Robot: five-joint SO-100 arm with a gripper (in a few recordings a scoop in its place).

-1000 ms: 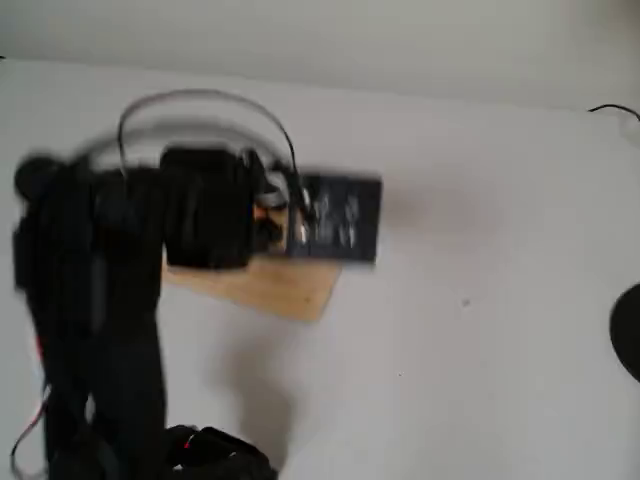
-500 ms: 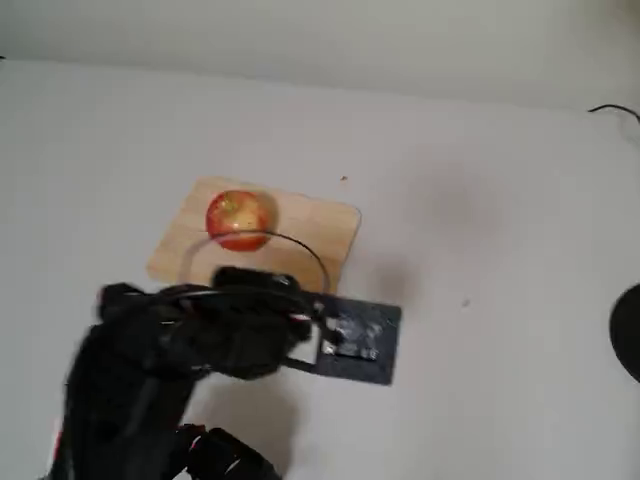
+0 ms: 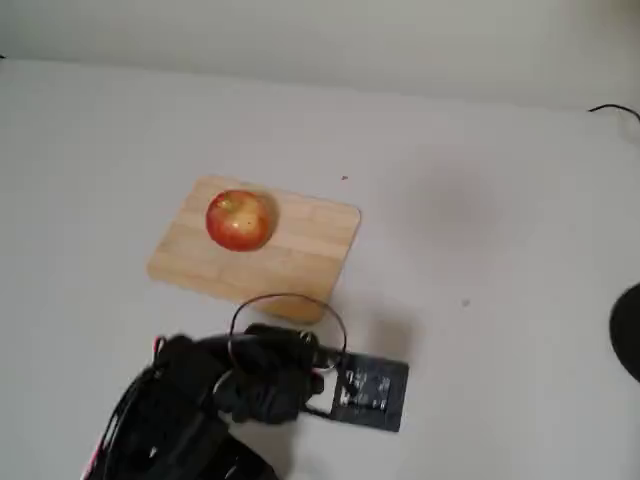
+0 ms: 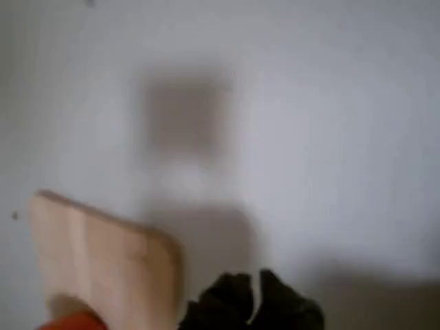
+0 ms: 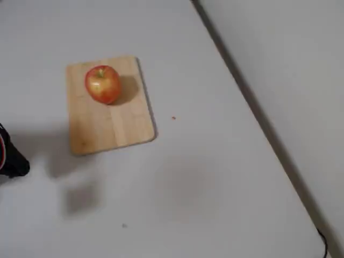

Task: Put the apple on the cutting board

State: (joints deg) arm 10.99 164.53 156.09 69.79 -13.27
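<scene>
Apple [image 3: 239,219] resting on the cutting board [image 3: 300,252].
Your gripper [image 4: 253,295] hangs over the white table [image 3: 480,200], near the board's edge; whether its fingers are parted, you cannot tell.

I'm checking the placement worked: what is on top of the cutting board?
The apple sits alone on the cutting board, toward one end. The wood directly beneath the apple is hidden.

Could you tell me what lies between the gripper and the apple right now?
Just the cutting board surface and a strip of bare table: in a fixed view, the apple sits apart from the gripper.
</scene>
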